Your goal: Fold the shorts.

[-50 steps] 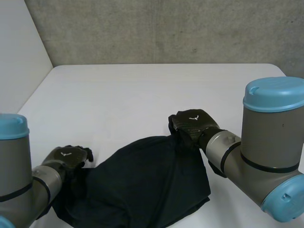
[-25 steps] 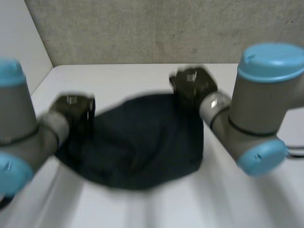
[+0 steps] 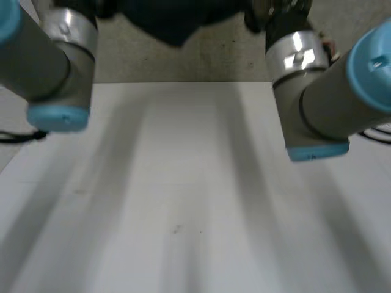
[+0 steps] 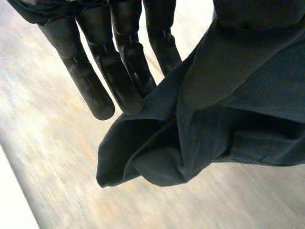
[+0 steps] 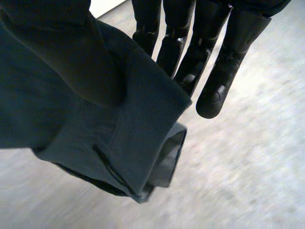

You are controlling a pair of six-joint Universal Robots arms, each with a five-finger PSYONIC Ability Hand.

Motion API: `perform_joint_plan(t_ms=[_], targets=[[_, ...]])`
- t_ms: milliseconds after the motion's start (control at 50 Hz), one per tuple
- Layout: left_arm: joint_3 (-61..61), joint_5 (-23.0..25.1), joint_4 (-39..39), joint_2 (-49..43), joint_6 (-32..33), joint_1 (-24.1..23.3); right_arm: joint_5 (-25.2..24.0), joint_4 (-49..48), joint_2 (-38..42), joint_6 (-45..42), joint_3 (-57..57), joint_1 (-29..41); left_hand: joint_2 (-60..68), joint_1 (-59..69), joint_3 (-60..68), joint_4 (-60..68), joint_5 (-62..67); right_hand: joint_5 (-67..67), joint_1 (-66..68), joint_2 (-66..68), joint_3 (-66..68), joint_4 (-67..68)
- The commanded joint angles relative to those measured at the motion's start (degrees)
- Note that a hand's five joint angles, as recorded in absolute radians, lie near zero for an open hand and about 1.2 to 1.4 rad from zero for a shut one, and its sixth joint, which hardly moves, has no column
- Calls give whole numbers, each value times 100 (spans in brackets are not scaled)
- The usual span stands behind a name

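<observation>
Dark blue shorts point(image 4: 228, 119), creased and bunched, hanging high above the table point(image 3: 183, 183); pinched at each side between straight fingers and cloth-covered thumb of left hand point(image 4: 114, 67) and right hand point(image 5: 198, 52).

Shorts point(image 3: 174, 21) high above the table point(image 3: 183, 183)

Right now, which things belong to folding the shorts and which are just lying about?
For the job: dark navy cloth shorts; left hand; right hand, both pinching the cloth.
Just there: white table; grey concrete wall.
</observation>
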Motion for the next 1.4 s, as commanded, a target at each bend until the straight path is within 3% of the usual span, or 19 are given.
perform_joint_plan(t_ms=[20,140,220,300,480,600,720,880,1040,1400], targets=[[-954,6,-211,-702,-3,-26,-123,814,339,-9,803,19,-167,202,-146,-160,99,1504,2412,1300,1216,1168],[-1746,23,-299,-1010,32,-35,-149,1324,735,-35,1560,19,-2406,-2038,-2386,-2400,-2141,1504,2412,1300,1216,1168],[-2080,23,-413,-984,41,-105,-158,1589,700,-79,1833,-16,-4639,-4270,-4618,-4633,-4374,1504,2412,1300,1216,1168],[-2230,15,-729,-660,41,-79,-202,1808,525,-88,1948,-42,-5352,-4983,-5332,-5346,-5087,1504,2412,1300,1216,1168],[-2968,23,-1477,685,-64,-9,-430,2388,6,88,2211,-51,-5404,-5035,-5383,-5397,-5138,1504,2412,1300,1216,1168],[-4093,400,-1407,1239,-64,26,-483,2635,-301,570,2343,-148,-5219,-4850,-5198,-5212,-4953,1504,2412,1300,1216,1168],[-4612,1226,-1109,1196,-64,359,-641,2661,-644,1080,2387,-262,-4715,-4346,-4695,-4709,-4450,1504,2412,1300,1216,1168],[-4490,1807,-1055,722,-73,896,-922,2661,-1013,1108,2414,-262,-4630,-4261,-4609,-4623,-4364,1504,2412,1300,1216,1168],[-4235,1887,-1152,168,-73,976,-905,2661,-1119,1125,2431,-323,-4461,-4092,-4441,-4455,-4196,1504,2412,1300,1216,1168],[-4147,1816,-1099,10,-73,993,-870,2679,-1128,1423,2344,-332,-3823,-3454,-3802,-3816,-3557,1504,2412,1300,1216,1168]])
